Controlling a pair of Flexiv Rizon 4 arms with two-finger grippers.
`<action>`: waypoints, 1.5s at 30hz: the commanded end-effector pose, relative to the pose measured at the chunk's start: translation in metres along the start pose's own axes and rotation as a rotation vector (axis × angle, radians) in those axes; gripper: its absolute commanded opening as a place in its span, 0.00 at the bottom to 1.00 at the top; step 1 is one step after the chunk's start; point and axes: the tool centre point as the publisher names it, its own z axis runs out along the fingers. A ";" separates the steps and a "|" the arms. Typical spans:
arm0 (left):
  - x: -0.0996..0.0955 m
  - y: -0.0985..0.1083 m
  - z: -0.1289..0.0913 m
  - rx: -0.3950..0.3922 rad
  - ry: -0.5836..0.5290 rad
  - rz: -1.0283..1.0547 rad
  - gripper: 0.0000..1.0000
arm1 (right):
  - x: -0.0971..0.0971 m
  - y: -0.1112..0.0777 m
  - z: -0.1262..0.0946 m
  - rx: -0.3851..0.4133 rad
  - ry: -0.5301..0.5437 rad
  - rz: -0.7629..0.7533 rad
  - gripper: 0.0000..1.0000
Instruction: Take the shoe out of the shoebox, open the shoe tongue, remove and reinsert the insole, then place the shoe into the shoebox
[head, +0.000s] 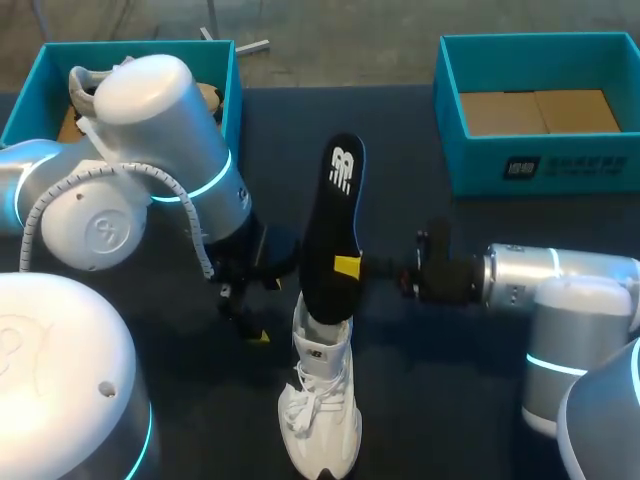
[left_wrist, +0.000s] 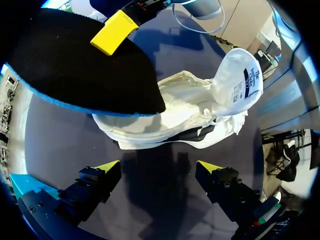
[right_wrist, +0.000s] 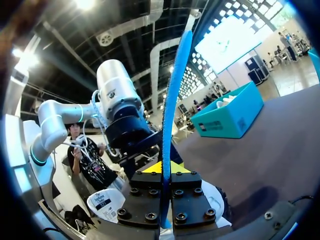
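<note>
A white shoe (head: 320, 405) lies on the dark table near the front middle, its tongue (left_wrist: 239, 80) pulled open. My right gripper (head: 350, 268) comes in from the right and is shut on a black insole (head: 335, 225). The insole stands tilted, with its lower end at the shoe's opening. In the right wrist view the insole's blue edge (right_wrist: 175, 100) runs up from between the gripper (right_wrist: 163, 167) fingers. My left gripper (head: 245, 315) hangs open left of the shoe. In its own view the gripper (left_wrist: 159, 170) holds nothing, with the shoe (left_wrist: 175, 122) ahead and the insole (left_wrist: 80, 65) above it.
A teal shoebox (head: 225, 75) at the back left is partly hidden by my left arm and holds another white shoe. A second teal box (head: 540, 160) with cardboard inside stands at the back right. Bare table lies between the boxes.
</note>
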 end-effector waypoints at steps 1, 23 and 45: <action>0.000 0.000 0.001 -0.002 -0.001 -0.001 1.00 | 0.001 0.003 0.006 0.004 -0.017 0.007 0.00; 0.000 0.000 0.001 -0.002 -0.001 -0.001 1.00 | -0.007 0.005 0.021 -0.010 -0.091 0.140 0.00; 0.000 0.000 0.001 -0.002 -0.001 -0.001 1.00 | -0.005 -0.016 0.015 -0.044 -0.110 0.170 0.00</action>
